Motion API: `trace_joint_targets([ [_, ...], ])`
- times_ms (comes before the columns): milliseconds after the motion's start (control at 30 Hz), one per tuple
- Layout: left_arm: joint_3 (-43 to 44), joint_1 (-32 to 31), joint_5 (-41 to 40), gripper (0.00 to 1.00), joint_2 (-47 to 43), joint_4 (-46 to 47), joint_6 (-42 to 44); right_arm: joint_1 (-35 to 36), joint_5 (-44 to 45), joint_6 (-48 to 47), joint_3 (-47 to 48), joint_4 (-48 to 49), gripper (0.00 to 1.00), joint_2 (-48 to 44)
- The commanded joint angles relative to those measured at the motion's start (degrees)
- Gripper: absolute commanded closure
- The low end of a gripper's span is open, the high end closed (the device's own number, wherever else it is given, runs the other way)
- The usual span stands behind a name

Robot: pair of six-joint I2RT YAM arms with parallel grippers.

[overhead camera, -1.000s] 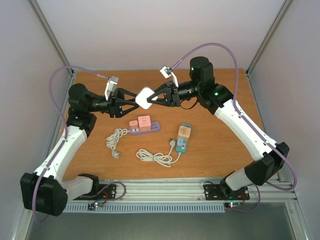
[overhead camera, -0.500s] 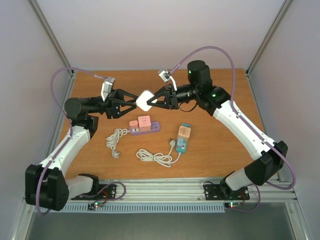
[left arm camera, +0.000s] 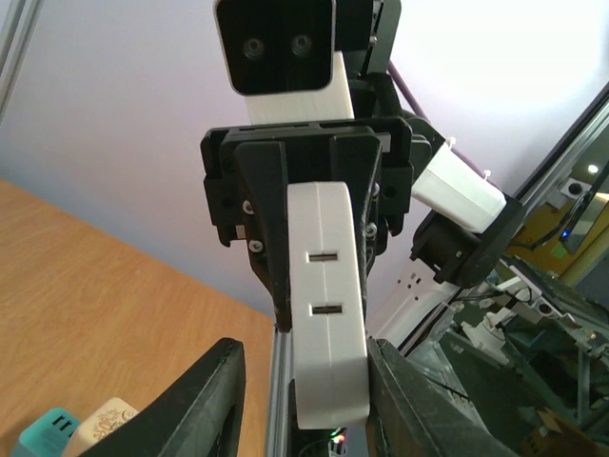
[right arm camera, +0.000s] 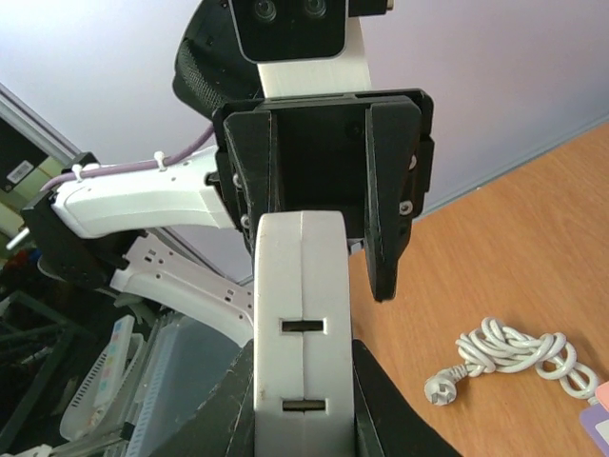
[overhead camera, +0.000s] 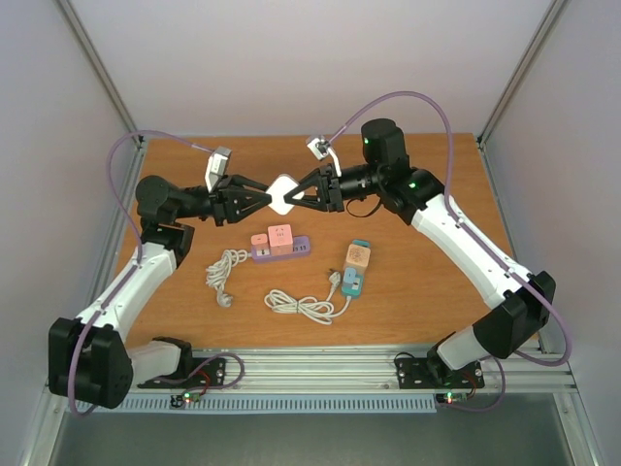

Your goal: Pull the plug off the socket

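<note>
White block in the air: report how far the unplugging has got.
Done: the white block is up off the table, clamped in the right gripper. In hand: the left gripper straddles its other end, with a gap showing beside one finger, so no firm hold yet. Left: the pull itself; the block shows in one piece, nothing separated.

**Inspector:** How many power strips were logged?
**Assistant:** Two: one purple strip (overhead camera: 296, 249) and one teal strip (overhead camera: 351, 282).
**Inspector:** Plug cubes seated in them?
**Assistant:** Three. A pink cube (overhead camera: 260, 240) and a salmon cube (overhead camera: 281, 235) in the purple, a peach cube (overhead camera: 358, 255) in the teal.
**Inspector:** Cables?
**Assistant:** Two white bundles, a left coil (overhead camera: 228, 270) and a right coil (overhead camera: 303, 306). Also one white socket block (overhead camera: 283, 193).
</note>
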Motion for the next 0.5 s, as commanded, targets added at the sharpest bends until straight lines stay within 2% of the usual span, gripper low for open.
trace_joint_targets([
  [0,1.26,-1.07,-0.48,0.67,-1.62,-9.19,9.58,0.68,-1.33,-0.01,0.11,2.18,0.99,-0.06],
  [167,0.62,-1.25,0.18,0.84,-1.68,-7.14,8.81,0.66,-1.91,-0.29,-0.03,2.23,0.98,0.12],
  [233,0.40,-1.34,0.29,0.90,-1.63,-5.77,7.84,0.69,-2.67,-0.17,-0.05,2.19,0.94,0.15],
  [367,0.04,-1.33,0.29,0.99,-1.53,-3.82,6.11,0.59,-3.13,0.65,0.18,2.18,0.62,0.11],
  [467,-0.01,-1.35,0.06,0.99,-1.54,-4.12,6.24,0.60,-2.70,1.01,0.86,2.16,0.51,0.06],
])
